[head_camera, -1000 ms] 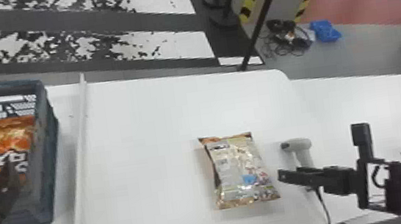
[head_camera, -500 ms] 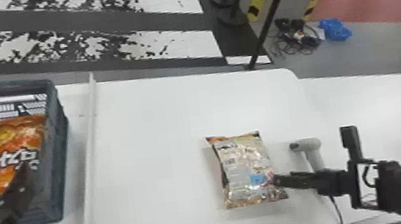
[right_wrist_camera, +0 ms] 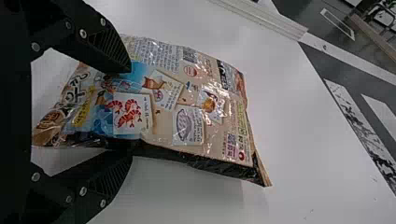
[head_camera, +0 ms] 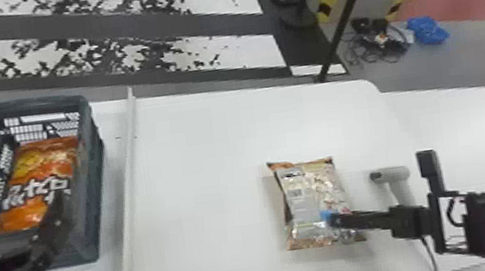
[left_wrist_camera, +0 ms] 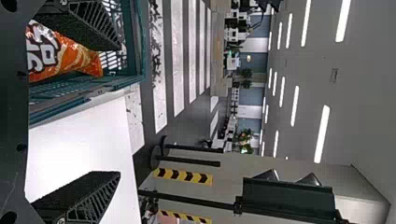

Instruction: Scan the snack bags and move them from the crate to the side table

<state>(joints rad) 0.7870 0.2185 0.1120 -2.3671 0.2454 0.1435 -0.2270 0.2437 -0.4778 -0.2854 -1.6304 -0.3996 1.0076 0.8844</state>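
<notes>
To the left of the black right gripper (head_camera: 332,219), in the head view, stretching wide over flat white tabletop (head_camera: 200,160), past the snack bag, as far as a long, pale raised strip (head_camera: 126,175). Ahead of it, running well past the bag to a straight far edge, curving round at the corner. To its right, reaching on to a further white surface (head_camera: 477,124). Just beyond the gripper, near the bag, lying 1 pale grey, handheld plastic scanner (head_camera: 394,174), with a thin dark cable trailing under the arm.

Under the right gripper, flat on the tabletop, back face up: 1 crinkled, glossy, beige-and-silver snack bag (head_camera: 308,196). Plump in the middle, brown-orange at the ends, black along 1 side. In the right wrist view, printed with red shrimps, pale panels and a blue patch close to the fingers.

Closing the right gripper's 2 fingers, still well apart, 1 over the blue patch, 1 beyond the black side; cannot tell whether pressing on the film.

Over the dark green-grey, slotted plastic crate (head_camera: 100,201), parting the 2 fingers of the left gripper (head_camera: 21,195) widely. Below them, inside the crate, 1 bright orange bag (head_camera: 42,168) with bold white lettering.
</notes>
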